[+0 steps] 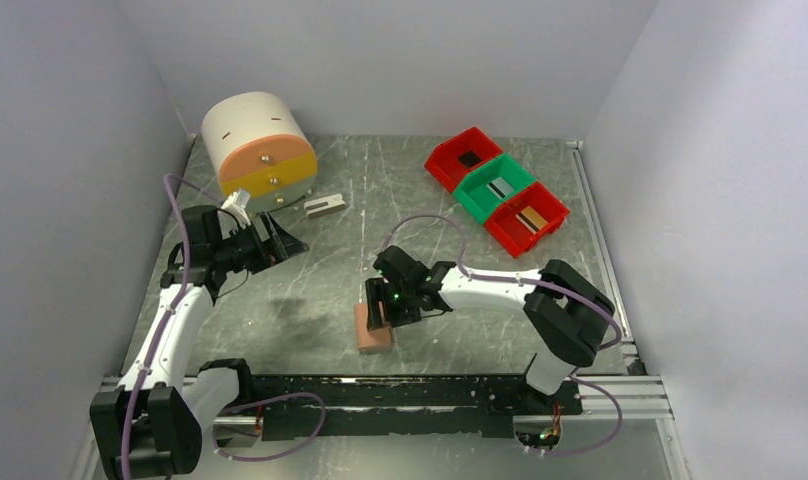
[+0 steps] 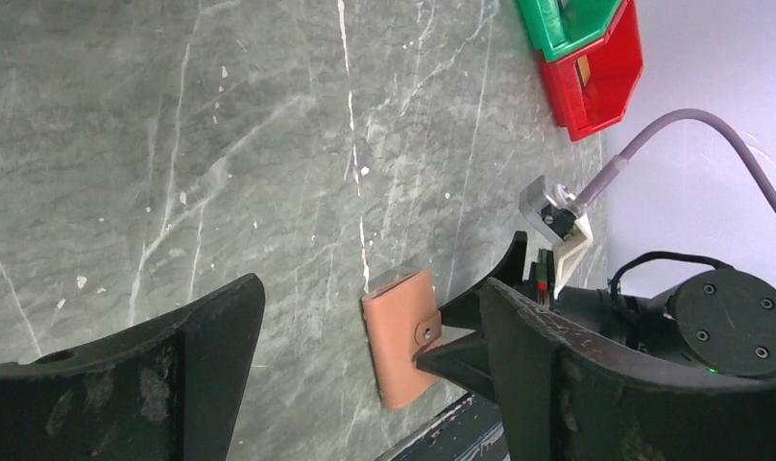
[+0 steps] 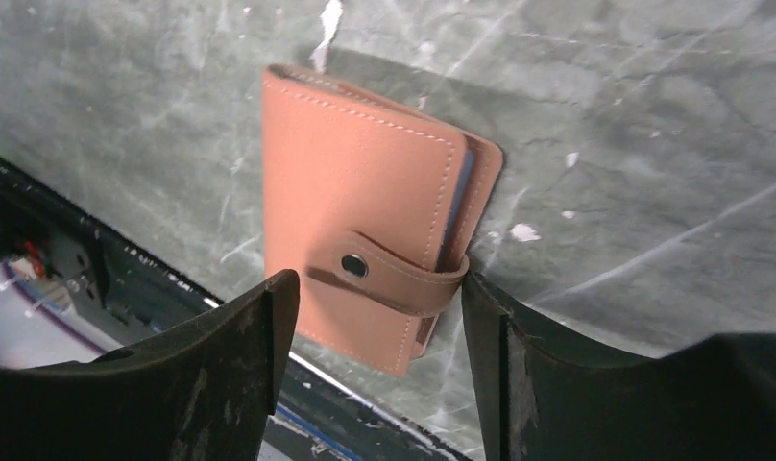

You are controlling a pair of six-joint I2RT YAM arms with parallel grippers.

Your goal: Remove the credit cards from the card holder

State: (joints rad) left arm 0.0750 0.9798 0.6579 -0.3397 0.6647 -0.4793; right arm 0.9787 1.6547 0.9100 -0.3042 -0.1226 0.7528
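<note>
The card holder [image 1: 372, 330] is a tan-brown wallet lying shut on the table near the front edge, its strap snapped closed [image 3: 365, 269]. A pale blue pocket edge [image 3: 458, 206] shows at its side; anything inside is hidden. My right gripper [image 1: 382, 308] [image 3: 379, 288] hovers over the strap end, jaws open and straddling it, with one finger [image 3: 480, 317] against the strap's fold. Credit cards lie in the bins: a black one [image 1: 468, 158], a grey-white one [image 1: 500, 188] and a gold-brown one [image 1: 527, 220]. My left gripper [image 1: 280, 238] [image 2: 370, 286] stands open and empty at the left, facing the wallet [image 2: 400, 336].
A round white drawer unit with orange and yellow fronts [image 1: 258, 150] stands at the back left, a small grey-white block [image 1: 324, 206] beside it. Red [image 1: 450, 165], green [image 1: 480, 200] and red [image 1: 552, 215] bins sit at the back right. A black rail [image 1: 410, 392] runs along the front edge.
</note>
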